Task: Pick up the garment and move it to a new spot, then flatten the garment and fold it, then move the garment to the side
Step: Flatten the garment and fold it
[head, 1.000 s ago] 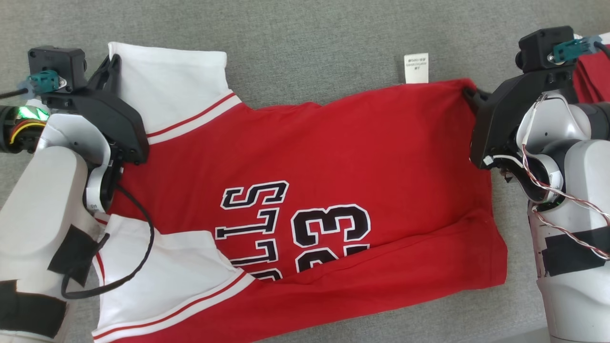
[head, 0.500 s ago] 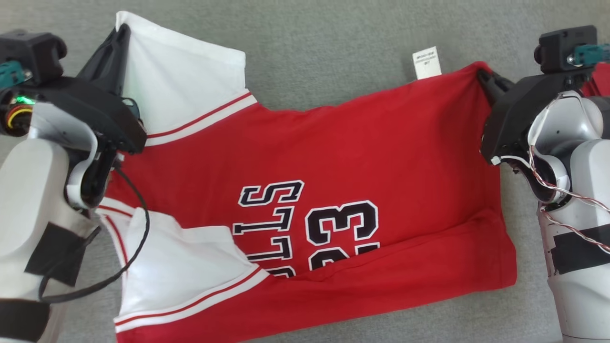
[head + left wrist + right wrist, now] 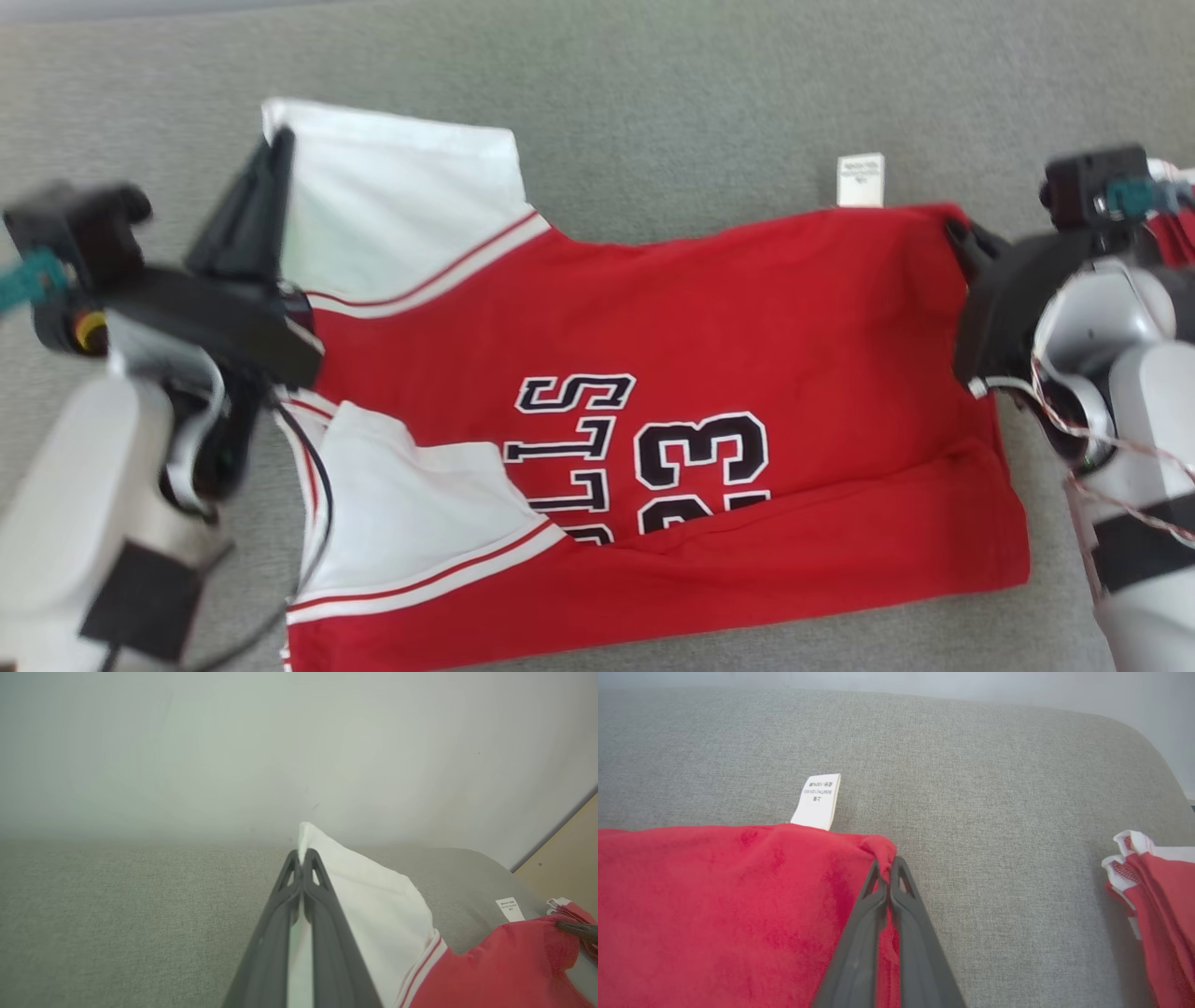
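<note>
Grey surface [image 3: 653, 93] open beyond jersey [image 3: 747, 317]; red cloth [image 3: 1162, 896] obstructs outboard of right gripper [image 3: 888, 863].

Left tool [image 3: 302, 855]: fingers pressed together, pinching the white sleeve edge of the garment [image 3: 504, 970].
Garment: sleeve corner pokes past the fingertips; red body trails to the lower right.
Care tag [image 3: 510, 909]: sticking out from the jersey's lifted top edge.
Backdrop: pale wall [image 3: 233, 742].

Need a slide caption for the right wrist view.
Right gripper shut on the red jersey's corner, white care label beside it.
</note>
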